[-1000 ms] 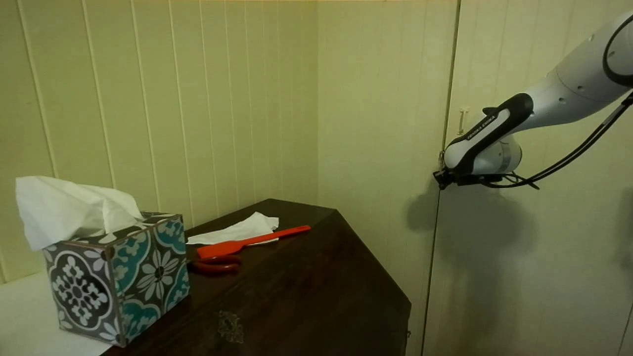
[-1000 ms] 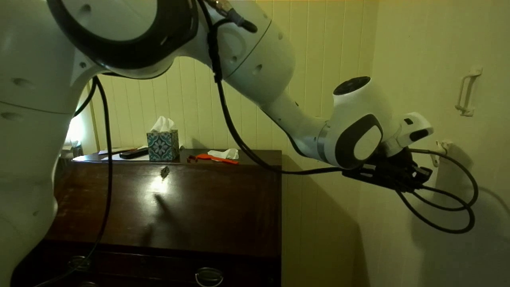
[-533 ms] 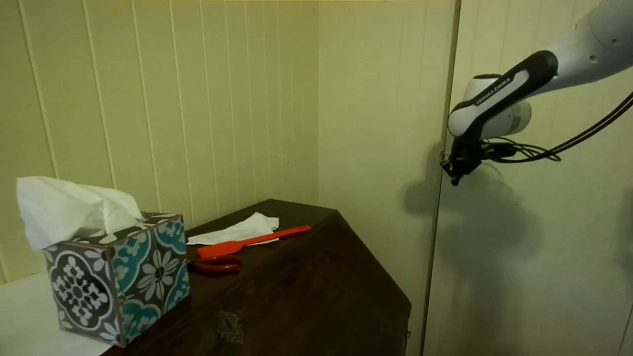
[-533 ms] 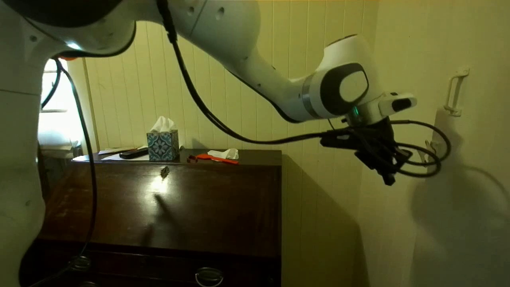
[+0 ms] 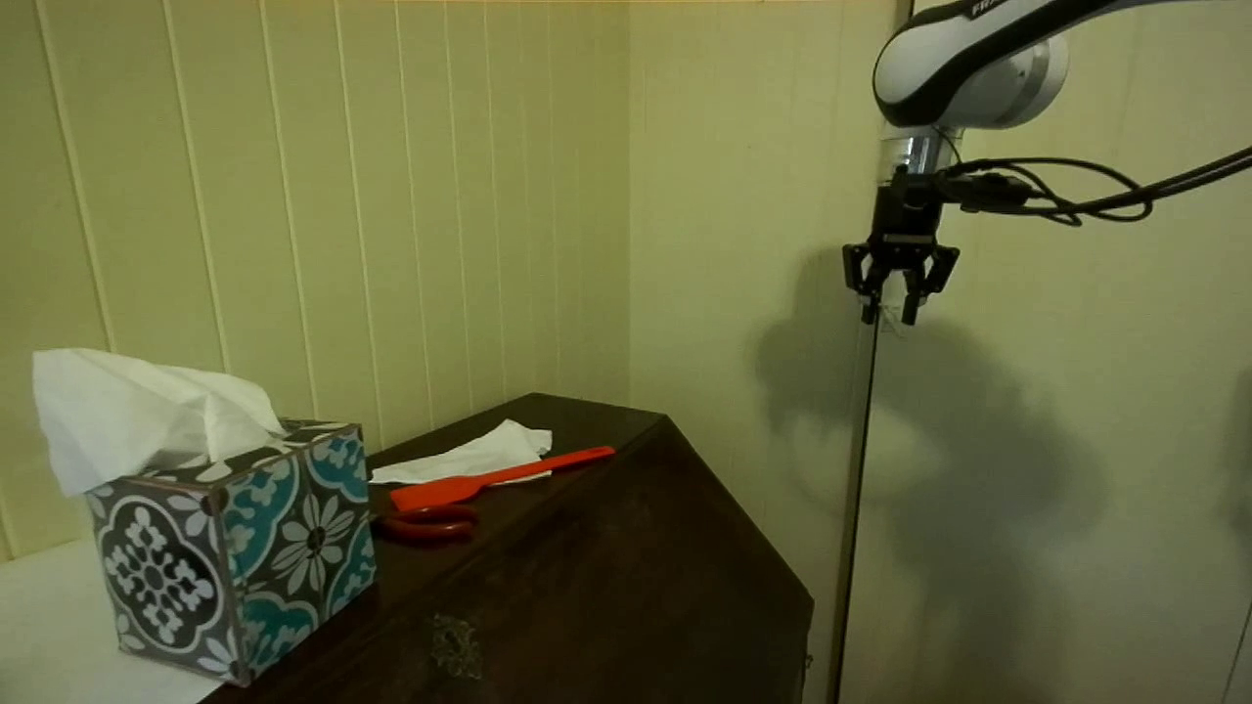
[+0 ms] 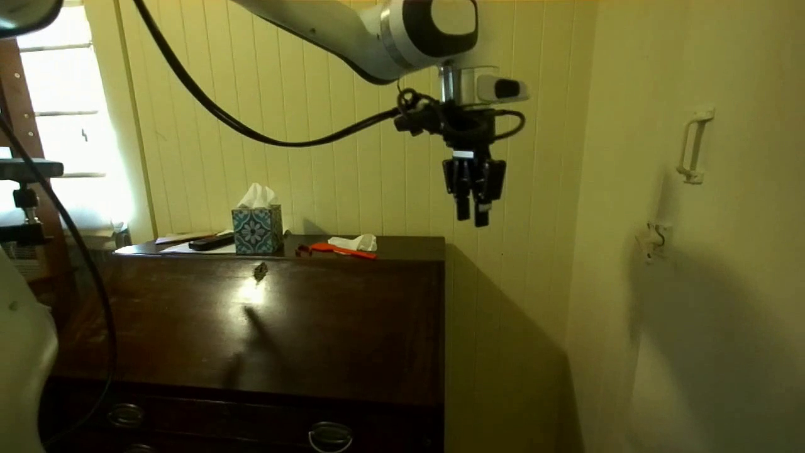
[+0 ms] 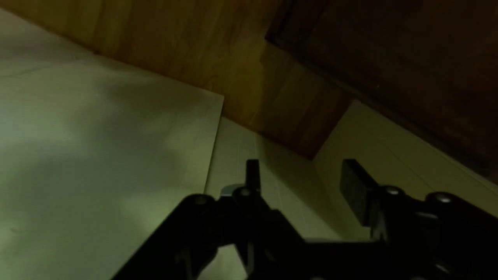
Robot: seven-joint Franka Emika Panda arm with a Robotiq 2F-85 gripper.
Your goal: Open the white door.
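Gripper (image 6: 472, 218) and white door (image 5: 1125, 391), set apart

White door: placed upright at the right of both exterior views, its vertical edge marked by a dark seam (image 5: 857, 508); whether it stands ajar cannot be told. Fitted with a pale handle (image 6: 684, 146), a small fitting (image 6: 655, 241) below. Gripper: suspended pointing down, its two fingers spread, well apart from the handle. Dark wooden desk (image 6: 352, 327): topped with a patterned tissue box (image 5: 293, 548), a loose white tissue (image 5: 479, 455), an orange-red spatula (image 5: 499, 477) and red loops (image 5: 428, 532). Wooden floor (image 7: 175, 39): shown in the wrist view beside the door's lower corner.
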